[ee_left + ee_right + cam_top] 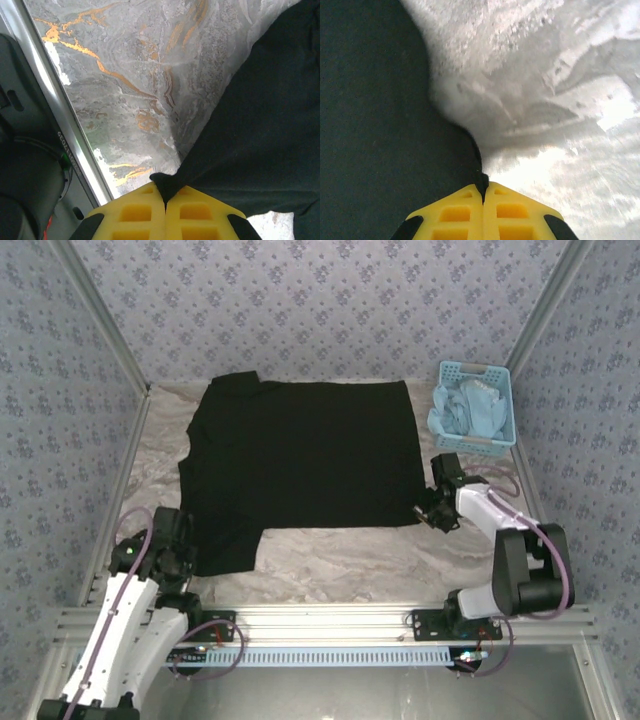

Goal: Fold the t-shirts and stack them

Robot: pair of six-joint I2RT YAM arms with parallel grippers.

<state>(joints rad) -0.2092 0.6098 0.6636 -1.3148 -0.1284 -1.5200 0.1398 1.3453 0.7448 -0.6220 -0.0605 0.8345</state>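
- The t-shirt [300, 455] is lying spread flat across the middle of the bench [340, 560], plain black side up, with one sleeve reaching toward the near left corner.
- The left gripper [183, 540] is sitting at the shirt's near left edge. In the left wrist view, its yellow fingers [135, 212] are pressing together and pinching a small fold of the black cloth [260, 125].
- The marbled bench cover [125, 75] is showing beside that cloth, with a metal rail [60, 120] running along the left.
- The right gripper [424, 512] is meeting the shirt's near right corner. In the right wrist view, its yellow fingers [455, 212] are also closing tight, nipping the tip of the shirt's edge [370, 125].
- The pale bench cover [545, 100] is lying wrinkled to the right of that edge.
- A blue basket [500, 375] is standing at the far right corner, apart from the shirt, and is holding light blue cloth [470, 410].
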